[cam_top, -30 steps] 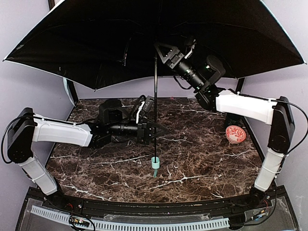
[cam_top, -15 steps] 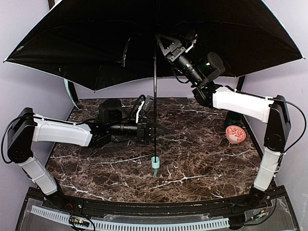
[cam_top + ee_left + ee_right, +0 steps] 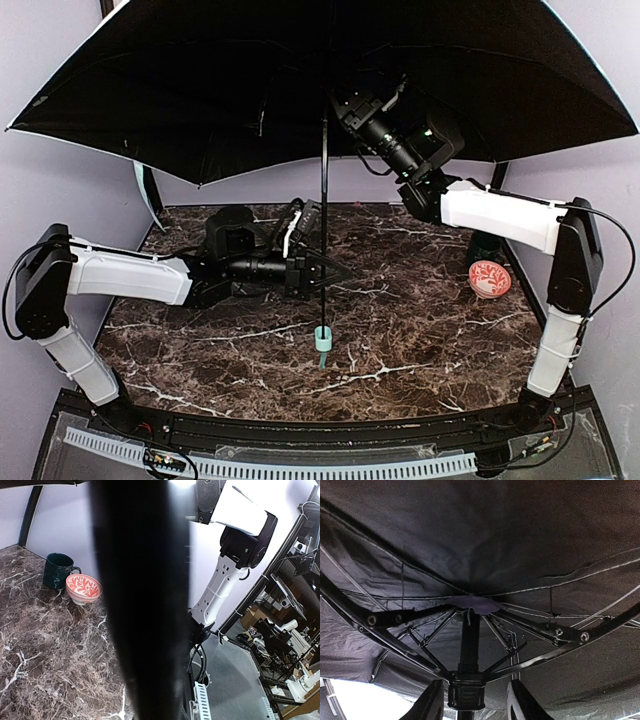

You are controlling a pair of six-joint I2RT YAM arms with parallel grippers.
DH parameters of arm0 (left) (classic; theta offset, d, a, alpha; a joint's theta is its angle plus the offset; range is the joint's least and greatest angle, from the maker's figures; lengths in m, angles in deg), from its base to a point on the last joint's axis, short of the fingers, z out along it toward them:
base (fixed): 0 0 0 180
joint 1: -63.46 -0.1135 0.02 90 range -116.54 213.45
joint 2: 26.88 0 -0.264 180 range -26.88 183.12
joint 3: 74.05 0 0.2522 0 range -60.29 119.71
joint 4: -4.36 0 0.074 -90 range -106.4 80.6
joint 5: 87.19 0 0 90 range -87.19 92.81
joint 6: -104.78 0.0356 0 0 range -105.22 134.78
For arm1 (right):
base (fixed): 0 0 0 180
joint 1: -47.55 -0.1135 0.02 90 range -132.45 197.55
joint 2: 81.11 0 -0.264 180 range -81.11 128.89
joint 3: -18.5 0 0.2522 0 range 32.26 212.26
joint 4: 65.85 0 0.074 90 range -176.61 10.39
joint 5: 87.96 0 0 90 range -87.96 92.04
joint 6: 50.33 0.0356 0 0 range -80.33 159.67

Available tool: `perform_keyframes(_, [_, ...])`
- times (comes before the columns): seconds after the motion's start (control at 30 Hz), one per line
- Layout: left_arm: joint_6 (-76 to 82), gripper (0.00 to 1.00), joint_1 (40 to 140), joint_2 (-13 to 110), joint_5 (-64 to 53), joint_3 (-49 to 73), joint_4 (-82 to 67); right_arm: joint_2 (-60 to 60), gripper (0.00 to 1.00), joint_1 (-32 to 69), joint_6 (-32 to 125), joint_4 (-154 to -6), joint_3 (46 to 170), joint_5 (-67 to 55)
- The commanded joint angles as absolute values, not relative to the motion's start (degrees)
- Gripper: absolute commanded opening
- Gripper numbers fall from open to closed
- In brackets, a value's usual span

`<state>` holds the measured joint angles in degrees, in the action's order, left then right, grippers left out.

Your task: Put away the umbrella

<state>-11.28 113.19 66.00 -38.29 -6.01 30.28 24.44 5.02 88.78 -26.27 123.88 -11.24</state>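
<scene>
The umbrella (image 3: 200,90) stands open and upright over the table, its black underside facing me. Its thin black shaft (image 3: 323,200) runs down to a mint handle (image 3: 322,340) that hangs just above the marble. My left gripper (image 3: 322,272) is shut on the shaft low down. In the left wrist view the shaft (image 3: 145,605) is a broad black blur that hides the fingers. My right gripper (image 3: 338,100) is raised under the canopy. In the right wrist view this gripper (image 3: 476,686) is open, with a finger on each side of the black runner (image 3: 466,692) where the ribs meet. A gap shows on the right side.
An orange-and-white patterned bowl (image 3: 490,279) sits at the table's right edge, seen also in the left wrist view as the bowl (image 3: 83,588), with a dark green cup (image 3: 57,570) just behind it. The canopy spans the whole table width. Walls stand close on both sides.
My right gripper has barely shifted at the shaft under the canopy, and its jaws have narrowed around the runner. The left arm and the umbrella have stayed put.
</scene>
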Motion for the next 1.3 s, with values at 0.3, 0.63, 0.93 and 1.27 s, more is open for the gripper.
perform_keyframes(0.3, [-8.5, 0.0, 113.6, 63.2, -39.0, -4.7, 32.8, 24.7, 0.49, 5.1, 89.3, -25.3, 124.7, -11.5])
perform_keyframes(0.63, [-8.6, 0.0, 113.6, 63.0, -39.0, -4.6, 32.6, 23.9, 0.05, 5.0, 88.5, -27.0, 124.4, -12.2])
perform_keyframes(0.93, [-8.3, 0.0, 112.6, 61.6, -39.2, -4.0, 31.7, 19.9, 0.0, 5.0, 84.6, -32.6, 120.5, -14.7])
perform_keyframes(1.27, [0.5, 0.0, 111.1, 56.2, -35.7, -2.0, 24.3, 14.3, 0.01, 2.0, 62.5, -53.4, 110.1, -17.2])
